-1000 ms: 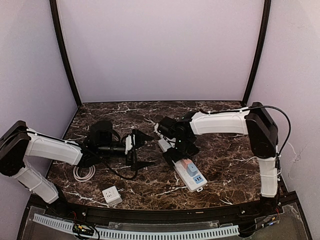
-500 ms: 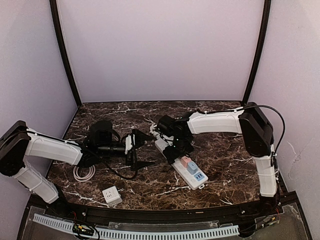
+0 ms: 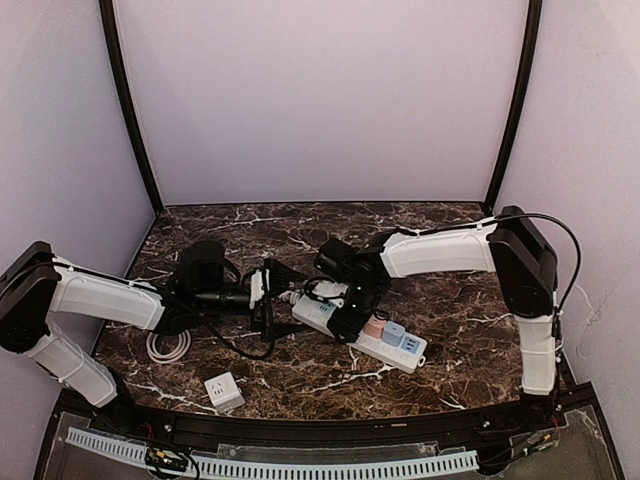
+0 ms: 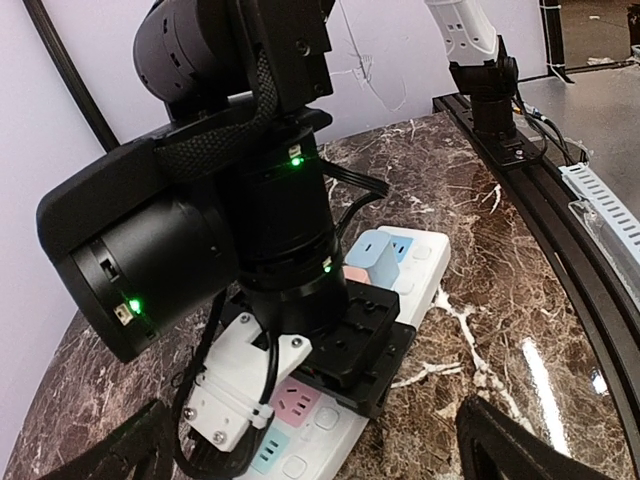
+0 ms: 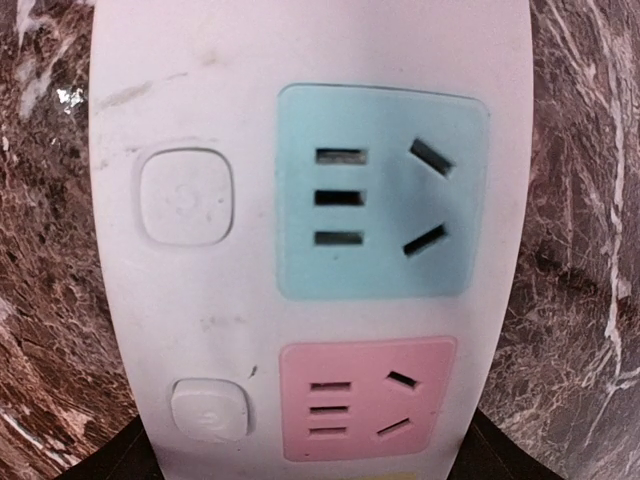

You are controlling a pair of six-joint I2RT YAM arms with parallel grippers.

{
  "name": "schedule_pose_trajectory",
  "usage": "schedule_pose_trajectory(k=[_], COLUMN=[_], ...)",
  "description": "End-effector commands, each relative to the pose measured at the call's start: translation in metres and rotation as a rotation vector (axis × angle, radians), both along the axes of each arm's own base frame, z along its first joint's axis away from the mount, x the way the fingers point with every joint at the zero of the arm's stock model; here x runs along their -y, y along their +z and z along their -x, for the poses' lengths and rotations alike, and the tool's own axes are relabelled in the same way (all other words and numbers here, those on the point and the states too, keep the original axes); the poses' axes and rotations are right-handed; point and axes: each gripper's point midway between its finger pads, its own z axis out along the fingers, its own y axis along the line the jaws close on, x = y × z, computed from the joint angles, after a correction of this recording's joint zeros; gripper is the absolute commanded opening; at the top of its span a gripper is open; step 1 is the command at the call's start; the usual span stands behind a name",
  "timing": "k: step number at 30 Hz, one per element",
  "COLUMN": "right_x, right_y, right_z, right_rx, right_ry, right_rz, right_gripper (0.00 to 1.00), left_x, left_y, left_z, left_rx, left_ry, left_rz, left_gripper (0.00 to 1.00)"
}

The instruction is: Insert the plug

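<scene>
1. The table (image 3: 470, 300) has a dark brown marble-patterned top with white veins.
2. 1 white power strip (image 3: 388, 349) lies flat near the middle, slanting toward the near right, with pink and blue sockets facing up.
3. 1 coiled white cable (image 3: 165, 347) lies at the left.
4. 1 white plug adapter (image 3: 222, 390) sits near the front edge, well apart from the strip.

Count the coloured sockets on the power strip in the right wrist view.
2. A light blue socket sits in the upper half of the power strip, a pink socket just below it. A yellowish sliver at the bottom edge may be a third, cut off.
</scene>
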Motion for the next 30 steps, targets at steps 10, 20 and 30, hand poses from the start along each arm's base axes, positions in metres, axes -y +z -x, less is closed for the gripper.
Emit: schedule_pose_trajectory(k=[10, 20, 30], right_x=[-0.004, 0.003, -0.014], right_y=[-0.011, -0.020, 0.034], right_z=[0.008, 0.021, 0.016], right_rx=[0.116, 0.121, 0.211], right_ry=[0.194, 0.126, 0.091], right_rz=[-0.065, -0.052, -0.200], right_gripper=[0.57, 0.86, 0.99], left_x=[-0.004, 0.000, -0.001], left_y=[0.011, 0.008, 0.012], left_z=[0.002, 0.001, 0.000], left_rx=[0.017, -0.001, -0.034], left_ry=[-0.001, -0.015, 0.003], left_rz=[0.012, 0.013, 0.027], left_gripper=[0.98, 0.98, 0.98])
